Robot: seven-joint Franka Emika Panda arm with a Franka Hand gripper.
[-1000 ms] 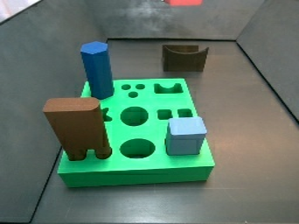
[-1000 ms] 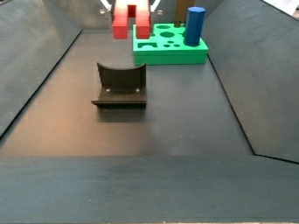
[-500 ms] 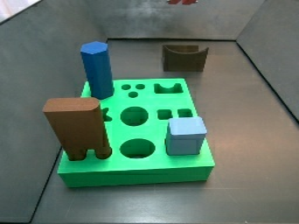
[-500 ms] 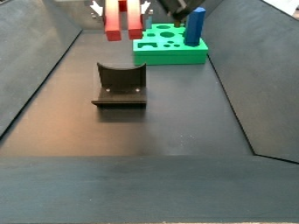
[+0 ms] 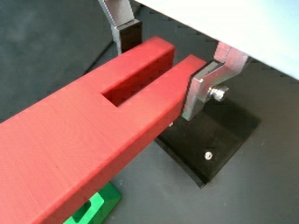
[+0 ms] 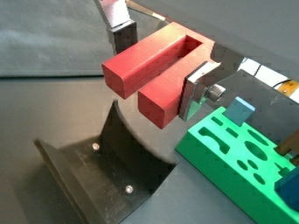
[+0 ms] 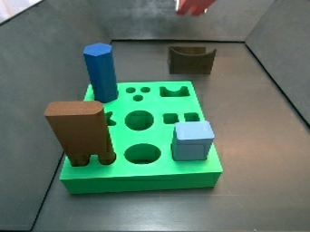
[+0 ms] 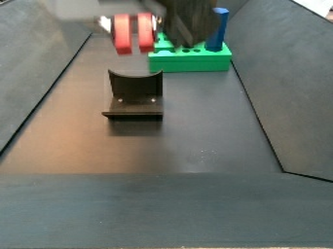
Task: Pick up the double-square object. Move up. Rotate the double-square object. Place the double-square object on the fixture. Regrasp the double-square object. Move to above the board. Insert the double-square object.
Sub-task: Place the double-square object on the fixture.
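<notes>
Overhead, much of the scene is smeared by motion: in a side view the red elongated plastic double-square object [image 7: 197, 6] is only a blurred red patch cut off by the upper edge of the frame, and the arm above it is out of shot. From the opposite side, the dark mass of the arm near the top centre is blurred and covers part of the bright green square board [image 8: 192, 54] with shaped cut-outs, so that only its front edge and a few holes can be made out.

The two-finger gripper [image 5: 163, 59] hangs above the floor in the upper part of the side view, with the red block [image 8: 129, 31] showing as two rounded lobes left of the blurred arm, above and just behind the dark brown fixture [image 8: 132, 95] with the curved notch, and clear of it.

Both wrist views are sharper. The flat silver fingers [image 5: 208, 81] press their dark pads against the two long sides of the grooved block [image 6: 156, 64], jaws closed onto it near one end, its groove facing down towards the fixture. Below it lie the fixture's base plate [image 5: 211, 149] and the board [image 6: 239, 150].

On the board stand a blue hexagonal prism [image 7: 100, 72], a tall brown arch-legged block [image 7: 79, 132] and a light-blue cube [image 7: 193, 140].
</notes>
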